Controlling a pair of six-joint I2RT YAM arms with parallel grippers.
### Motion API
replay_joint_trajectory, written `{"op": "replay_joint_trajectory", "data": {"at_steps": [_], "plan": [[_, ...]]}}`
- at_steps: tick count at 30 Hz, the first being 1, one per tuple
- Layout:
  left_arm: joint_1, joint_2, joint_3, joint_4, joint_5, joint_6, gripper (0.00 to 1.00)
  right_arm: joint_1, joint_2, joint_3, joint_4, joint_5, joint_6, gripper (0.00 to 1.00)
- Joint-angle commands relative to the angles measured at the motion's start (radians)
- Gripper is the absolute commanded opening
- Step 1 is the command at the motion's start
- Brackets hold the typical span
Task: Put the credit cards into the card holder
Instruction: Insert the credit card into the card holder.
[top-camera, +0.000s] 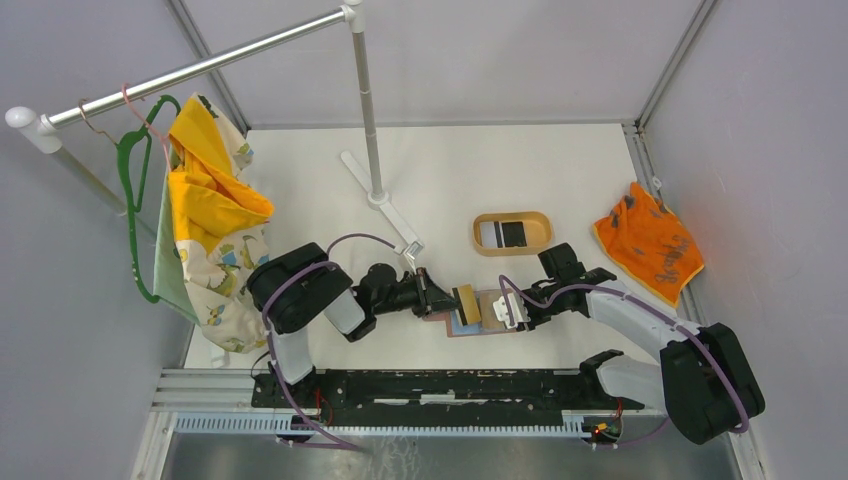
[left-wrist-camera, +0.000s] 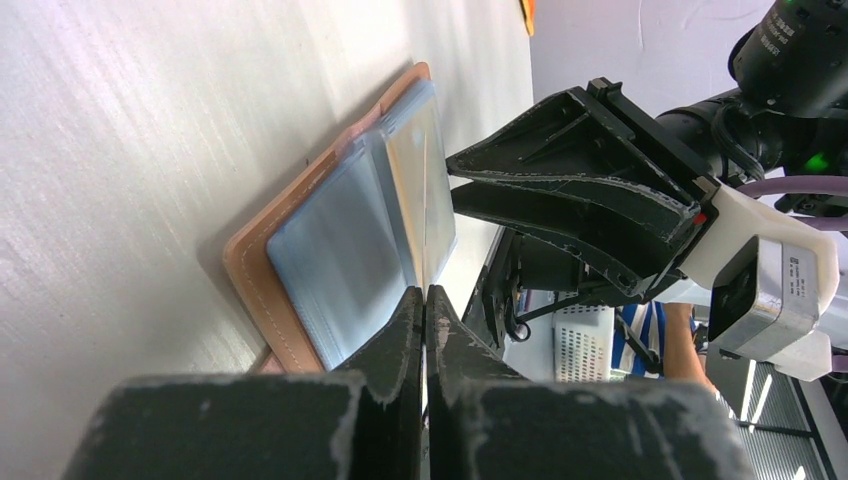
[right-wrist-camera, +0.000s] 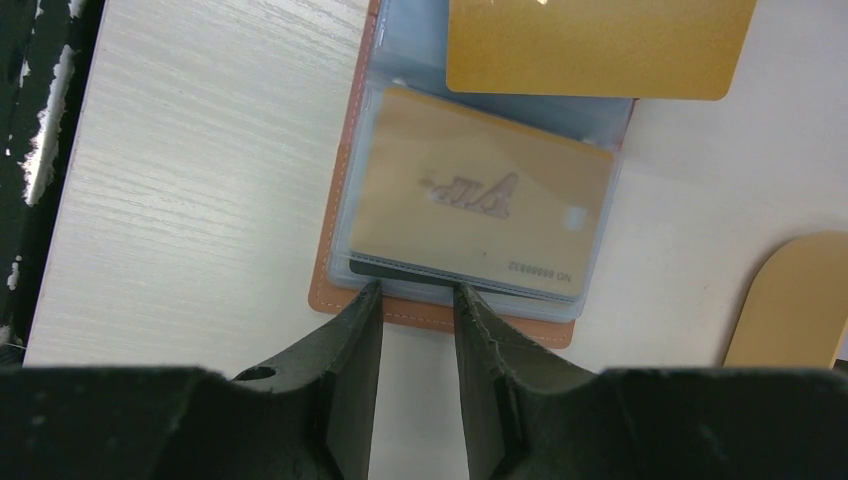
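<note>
White tabletop (top-camera: 300, 190), grey walls on 3 sides. We find the card holder (top-camera: 470, 322) lying open and flat near the table's front edge, between the 2 arms.

The left gripper (top-camera: 452, 298) is pressed together on 1 gold card (top-camera: 467, 305), pinching it by one end. The left wrist view shows this card only edge-on. The card sits over the holder's clear sleeves (left-wrist-camera: 340, 250); we cannot tell whether it touches them.

The right gripper (right-wrist-camera: 417, 295) has its fingers (right-wrist-camera: 365, 340) a narrow gap apart, with nothing seen clamped between them. Their tips sit at the holder's brown edge. We cannot tell whether they touch it.

A second gold card (right-wrist-camera: 480, 215) lies inside a sleeve, just ahead of those tips.

A tan oval tray (top-camera: 478, 232) stands farther back and holds 2 cards (top-camera: 510, 233), 1 white and 1 dark. An orange cloth (top-camera: 648, 243) lies to the right.
</note>
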Motion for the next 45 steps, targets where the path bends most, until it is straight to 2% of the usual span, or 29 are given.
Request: {"op": "replay_joint_trajectory", "data": {"at_steps": [1,17,22,28,45], "plan": [[-0.008,0.024,0.004,0.087,-0.013,-0.030,0.02,0.003,0.007,0.031,-0.015,0.016,0.010,0.38],[-0.024,0.070,0.010,0.106,-0.022,-0.025,0.02,0.002,0.010,0.034,-0.020,0.014,0.009,0.38],[-0.025,0.039,-0.016,0.145,-0.022,-0.032,0.02,0.002,0.012,0.034,-0.021,0.014,0.009,0.38],[-0.024,-0.013,-0.019,0.105,-0.024,-0.011,0.02,0.003,0.011,0.035,-0.022,0.013,0.010,0.38],[-0.028,0.102,0.026,0.162,-0.023,-0.031,0.02,0.001,0.017,0.036,-0.026,0.013,0.010,0.38]]}}
